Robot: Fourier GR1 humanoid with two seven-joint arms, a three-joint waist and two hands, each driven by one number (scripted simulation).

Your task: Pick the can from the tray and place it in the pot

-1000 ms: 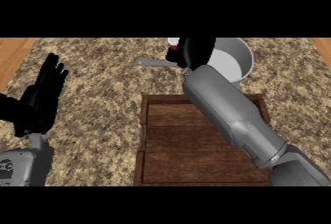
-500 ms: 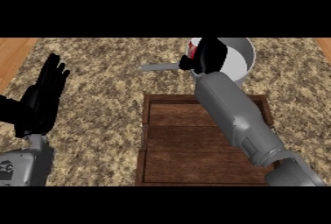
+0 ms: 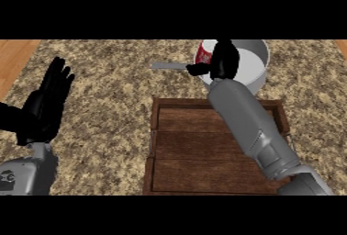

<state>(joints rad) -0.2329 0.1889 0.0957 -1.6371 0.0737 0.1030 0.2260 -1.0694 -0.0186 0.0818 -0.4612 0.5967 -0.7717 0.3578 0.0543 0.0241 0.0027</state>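
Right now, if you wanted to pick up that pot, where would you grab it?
Probably by the handle, the flat grey bar sticking out from the pot's left side. Coming from the left suits it, since the right hand with the can is over the pot.

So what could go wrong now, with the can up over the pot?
The right hand holds the can above the pot's left rim, not its middle. Let go here, the can might clip the rim and tumble onto the counter. Lowering further, the hand could also bump the pot's handle and shove the pot.
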